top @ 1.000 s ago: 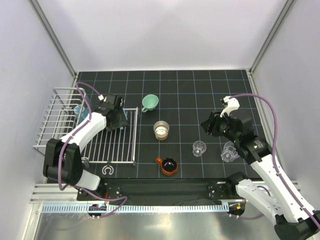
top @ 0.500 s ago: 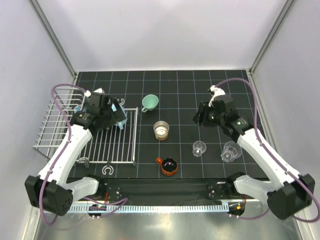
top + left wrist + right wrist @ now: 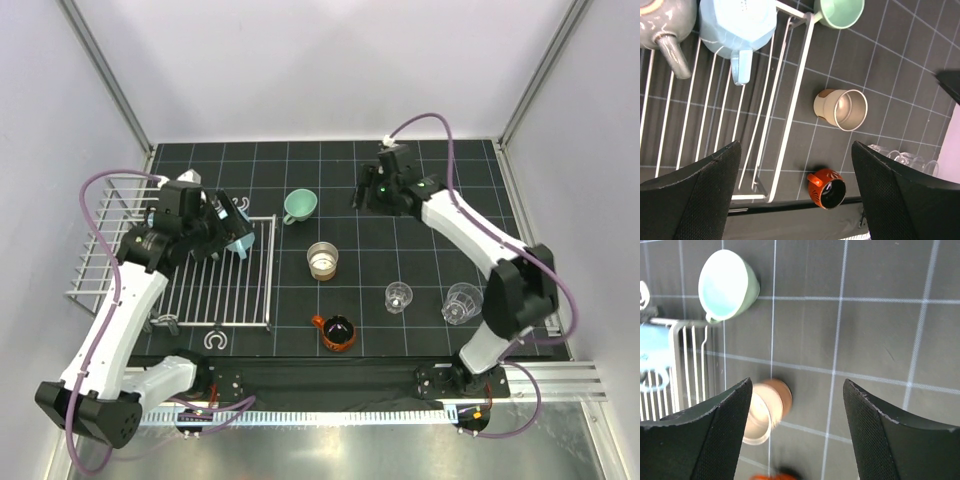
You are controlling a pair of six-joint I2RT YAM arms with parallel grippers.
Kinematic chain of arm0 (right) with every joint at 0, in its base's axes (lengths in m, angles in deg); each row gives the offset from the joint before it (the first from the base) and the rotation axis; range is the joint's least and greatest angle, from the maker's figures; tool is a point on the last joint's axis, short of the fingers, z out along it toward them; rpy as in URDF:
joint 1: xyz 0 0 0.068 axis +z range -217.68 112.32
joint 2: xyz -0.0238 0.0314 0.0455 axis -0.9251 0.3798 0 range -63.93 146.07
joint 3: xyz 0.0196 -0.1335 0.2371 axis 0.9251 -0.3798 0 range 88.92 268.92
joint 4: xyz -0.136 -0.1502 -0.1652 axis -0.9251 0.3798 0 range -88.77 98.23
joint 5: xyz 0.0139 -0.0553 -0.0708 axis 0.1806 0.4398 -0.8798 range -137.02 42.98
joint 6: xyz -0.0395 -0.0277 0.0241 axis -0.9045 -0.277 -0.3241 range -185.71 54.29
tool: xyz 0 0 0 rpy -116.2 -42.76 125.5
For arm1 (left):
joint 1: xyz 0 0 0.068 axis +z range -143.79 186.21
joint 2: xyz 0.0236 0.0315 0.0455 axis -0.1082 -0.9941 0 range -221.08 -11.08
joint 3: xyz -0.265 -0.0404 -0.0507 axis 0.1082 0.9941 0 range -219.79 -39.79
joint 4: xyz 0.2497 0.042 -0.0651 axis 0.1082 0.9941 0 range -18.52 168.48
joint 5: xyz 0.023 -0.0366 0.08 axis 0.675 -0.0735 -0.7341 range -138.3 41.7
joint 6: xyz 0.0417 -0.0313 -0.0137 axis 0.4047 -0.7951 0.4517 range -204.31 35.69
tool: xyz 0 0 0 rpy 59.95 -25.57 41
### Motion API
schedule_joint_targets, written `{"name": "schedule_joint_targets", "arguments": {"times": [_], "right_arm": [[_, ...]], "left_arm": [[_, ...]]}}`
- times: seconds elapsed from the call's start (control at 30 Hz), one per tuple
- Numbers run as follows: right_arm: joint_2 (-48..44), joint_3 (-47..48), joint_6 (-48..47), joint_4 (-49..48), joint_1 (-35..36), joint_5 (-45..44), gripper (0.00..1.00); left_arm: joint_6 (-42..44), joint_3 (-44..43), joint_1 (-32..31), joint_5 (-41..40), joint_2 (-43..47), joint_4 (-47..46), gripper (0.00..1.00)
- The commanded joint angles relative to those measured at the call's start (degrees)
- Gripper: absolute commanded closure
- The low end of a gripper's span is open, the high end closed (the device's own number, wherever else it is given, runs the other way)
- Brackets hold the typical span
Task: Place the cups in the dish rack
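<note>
Now the left gripper [image 3: 218, 226] is hanging over the far right corner of the flat slatted part of the dish rack [image 3: 240, 290], and in the left wrist view its fingers [image 3: 700, 192] are standing wide apart with nothing between them. Under it the blue cup [image 3: 737, 25] is resting on the slats with its handle pointing along them, and the grey cup [image 3: 662, 15] is lying just beside it, also on the slats; whether their mouths are facing down I cannot tell. The right gripper [image 3: 365, 193] is reaching over the far middle of the black mat [image 3: 430, 250], and its fingers [image 3: 720, 435] are also spread, gripping nothing. The mint green cup [image 3: 299, 206] is sitting on the mat just beside the far right corner of the rack, between the two grippers. The beige cup [image 3: 323, 260] is standing near it, closer to the arm bases. The orange cup [image 3: 337, 331] is sitting near the near edge of the mat. A clear cup [image 3: 399, 296] and a second clear cup [image 3: 460, 302] are standing to the right of it, apart from each other.
</note>
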Motion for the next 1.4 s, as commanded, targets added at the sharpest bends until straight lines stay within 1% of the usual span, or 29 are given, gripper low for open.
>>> {"name": "schedule_joint_targets", "arguments": {"times": [0.0,0.07,0.13,0.2,0.3,0.43,0.6,0.7,0.73,0.83,0.93,0.97,1.03,1.07,1.13,1.17,1.2,1.23,1.27,1.3,1.37], "right_arm": [[5.92,5.9,3.0,-3.17,2.44,-4.52,0.25],[8.74,9.42,2.48,-4.22,4.55,-6.1,0.25],[12.77,12.92,1.33,-4.58,5.78,-7.86,0.24],[15.25,14.52,0.81,-5.71,7.01,-8.05,0.24],[18.94,16.28,1.07,-8.27,7.72,-8.22,0.22],[24.21,21.45,0.54,-7.31,8.34,-9.63,0.21],[29.83,25.15,0.89,-7.83,8.95,-10.33,0.21],[32.82,28.05,1.77,-7.22,9.22,-10.33,0.23],[33.62,29.19,2.12,-7.04,9.48,-10.25,0.23],[35.9,30.43,2.91,-7.3,9.74,-9.28,0.27],[37.4,30.7,4.4,-7.22,10.36,-8.84,0.35],[37.67,30.52,5.1,-6.95,10.36,-8.58,0.45],[37.85,29.56,6.6,-6.95,10.36,-8.23,0.56],[37.85,29.3,6.95,-7.39,10.45,-7.88,0.64],[37.94,29.03,7.39,-8.27,10.45,-6.91,0.7],[37.94,29.2,7.22,-8.79,10.45,-5.77,0.77],[37.76,29.2,7.31,-9.15,10.45,-5.24,0.8],[37.5,29.64,7.05,-9.24,10.45,-4.97,0.84],[36.54,29.9,6.78,-8.72,10.45,-5.23,0.93],[35.75,29.99,6.43,-8.54,10.36,-5.58,0.96],[33.29,29.47,5.47,-8.18,10.19,-5.68,0.96]], "left_arm": [[2.28,-5.0,0.28,-0.03,1.16,2.59,0.13],[3.34,-6.5,0.28,1.11,1.51,4.08,0.13],[4.57,-6.16,0.28,1.9,3.18,4.26,0.13],[4.4,-5.63,0.28,1.38,5.72,4.96,0.13],[5.01,-5.27,0.28,0.94,8.53,5.93,0.13],[7.55,-6.59,0.28,0.94,9.86,9.0,0.13],[10.55,-6.94,0.1,-0.29,12.06,13.39,0.13],[11.6,-6.94,-1.21,-0.56,13.11,14.02,0.12],[11.95,-7.03,-1.65,-2.64,13.2,14.54,0.12],[12.57,-7.38,-2.89,-3.28,13.2,15.59,0.12],[12.66,-7.47,-3.33,-3.28,13.64,16.3,0.12],[12.75,-7.56,-3.33,-3.28,13.9,16.74,0.12],[12.83,-7.65,-3.33,-3.28,14.52,17.18,0.13],[12.92,-7.73,-3.41,-3.19,14.7,17.7,0.12],[13.18,-7.82,-3.33,-1.62,14.7,17.97,0.13],[13.1,-7.74,-3.41,-1.26,14.61,18.06,0.13],[12.75,-7.73,-3.33,1.61,14.44,18.06,0.14],[12.05,-7.82,-3.33,2.69,13.65,17.97,0.14],[11.7,-8.08,-3.33,3.65,13.21,17.8,0.14],[11.34,-8.35,-3.33,5.32,12.59,17.71,0.14],[9.94,-8.7,-3.33,6.3,11.19,17.36,0.14]]}}
